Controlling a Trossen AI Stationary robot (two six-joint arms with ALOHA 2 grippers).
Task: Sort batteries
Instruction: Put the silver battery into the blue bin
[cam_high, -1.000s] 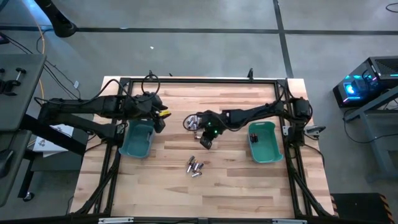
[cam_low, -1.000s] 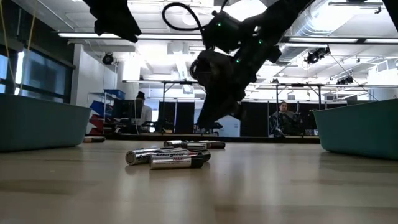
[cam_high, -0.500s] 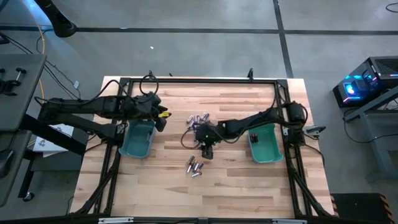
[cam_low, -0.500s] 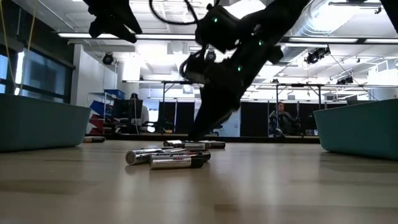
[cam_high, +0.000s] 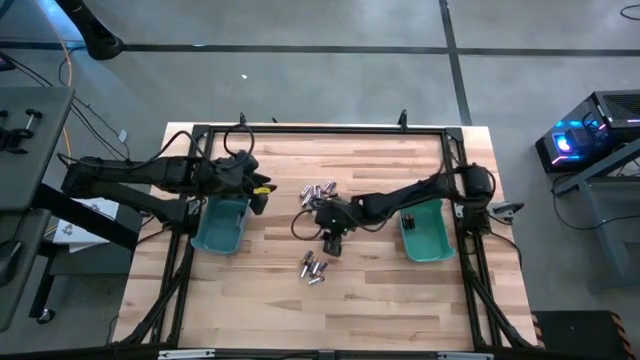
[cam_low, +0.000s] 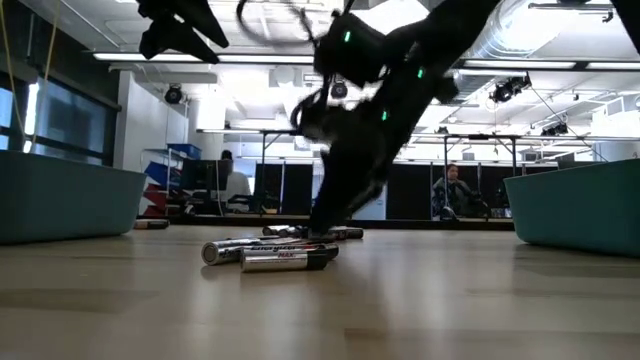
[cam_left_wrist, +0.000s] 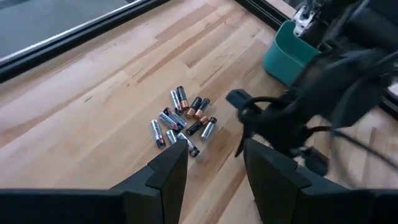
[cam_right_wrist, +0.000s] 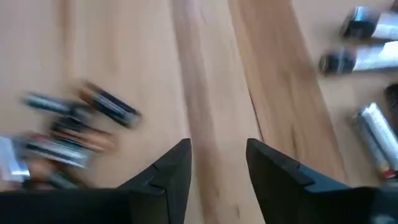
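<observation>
The batteries lie on the wooden table in two loose heaps: a far heap (cam_high: 320, 190) (cam_left_wrist: 183, 118) and a smaller near heap (cam_high: 313, 268) (cam_low: 270, 252). My right gripper (cam_high: 333, 247) (cam_right_wrist: 217, 165) stands open low over bare wood between the two heaps, slanting down, with nothing between its fingers. My left gripper (cam_high: 257, 194) (cam_left_wrist: 214, 168) hangs open and empty above the inner rim of the left teal bin (cam_high: 222, 228), looking toward the far heap.
A second teal bin (cam_high: 428, 232) (cam_left_wrist: 287, 55) stands at the table's right with a few dark cells in it. A black frame (cam_high: 320, 130) runs round the table. Bare wood lies toward the near edge.
My right gripper has gone toward the table's near edge and down, away from the far heap, which its hand covered before and which now shows. It now hangs low between the two heaps. My left gripper has rolled a little about its own line.
</observation>
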